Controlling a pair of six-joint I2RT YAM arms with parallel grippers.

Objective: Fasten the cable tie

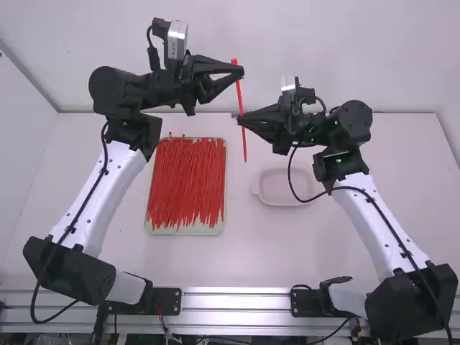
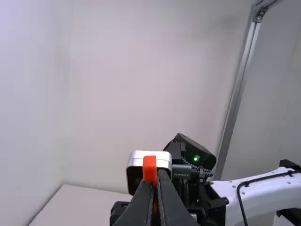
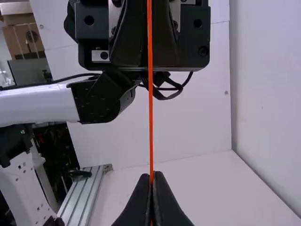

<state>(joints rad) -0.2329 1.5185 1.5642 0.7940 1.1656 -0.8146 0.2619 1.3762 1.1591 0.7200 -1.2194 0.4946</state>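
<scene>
**Above the table: one tie, two grips**

Between the two sets of fingers I have a single red cable tie, near upright and well clear of the table. The left gripper is clamped on it just below the head. In my left wrist view the head sticks out just past the closed fingertips. The right gripper is pinched on the strap lower down, directly beneath the left fingers. From the right wrist view the strap runs straight from its closed tips up into the left jaws. The tail hangs free below the right fingers.

Down on the table, beneath the left fingers, a tray holds a pile of loose red ties. A shallow white dish sits beneath the right fingers, near the tray.
</scene>
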